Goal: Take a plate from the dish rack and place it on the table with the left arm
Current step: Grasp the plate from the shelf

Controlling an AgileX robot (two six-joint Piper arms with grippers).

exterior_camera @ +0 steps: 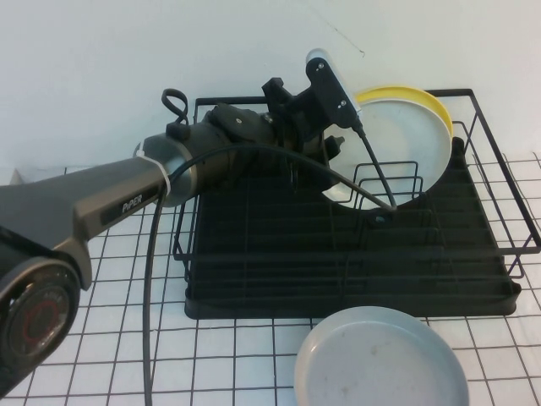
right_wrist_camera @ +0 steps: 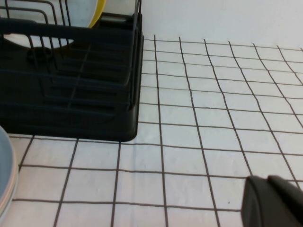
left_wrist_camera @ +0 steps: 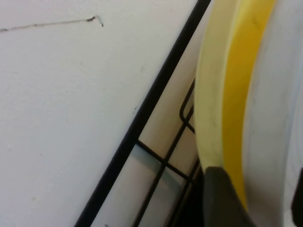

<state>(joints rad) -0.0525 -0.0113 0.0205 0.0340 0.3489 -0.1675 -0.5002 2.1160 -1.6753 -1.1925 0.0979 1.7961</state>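
High view: one dish rack [exterior_camera: 355, 254] stands on the table [exterior_camera: 228, 355], holding two upright plates at its far side: one white plate [exterior_camera: 406, 148] in front and one yellow plate [exterior_camera: 414, 97] directly behind it. A third plate, grey [exterior_camera: 380, 359], lies flat on the table just in front of the rack. One arm is visible, the left arm [exterior_camera: 127, 199], reaching across the rack's left end; the left gripper [exterior_camera: 331, 156] sits at the left edge of the two standing plates. How far its fingers are parted, and whether they grip anything, cannot be told here.

Left wrist view: the yellow plate's rim [left_wrist_camera: 232, 94] and the white plate [left_wrist_camera: 279, 118] beside it fill one side. One dark finger [left_wrist_camera: 222, 198] lies against the yellow rim; a second dark tip shows at the frame edge across the white plate. Contact with the white plate cannot be told.

Right wrist view: the right gripper [right_wrist_camera: 274, 203] hovers low over the table [right_wrist_camera: 199, 142], well apart from the rack [right_wrist_camera: 71, 94]; its fingers are shut on nothing.
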